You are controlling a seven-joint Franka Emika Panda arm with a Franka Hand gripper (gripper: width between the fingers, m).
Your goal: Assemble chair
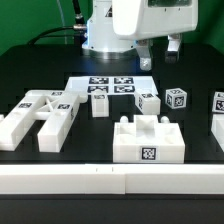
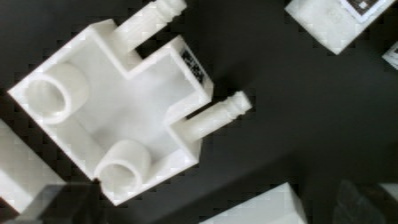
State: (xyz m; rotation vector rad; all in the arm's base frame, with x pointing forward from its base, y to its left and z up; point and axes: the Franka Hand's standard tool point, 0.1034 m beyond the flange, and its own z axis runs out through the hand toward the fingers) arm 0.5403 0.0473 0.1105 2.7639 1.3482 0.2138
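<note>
My gripper [image 1: 161,52] hangs spread wide and empty above the tabletop [image 1: 197,148], where the chair's loose parts [image 1: 176,98] lie untouched: notched block [image 1: 147,140] nearest the camera, H-frame [image 1: 52,108] well off toward the exterior view's left.

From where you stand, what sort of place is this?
Probably a robotics lab bench: a white robot arm stands over a black table, the white notched block and H-shaped frame carry square tags, and a marker board lies flat on the table.
</note>
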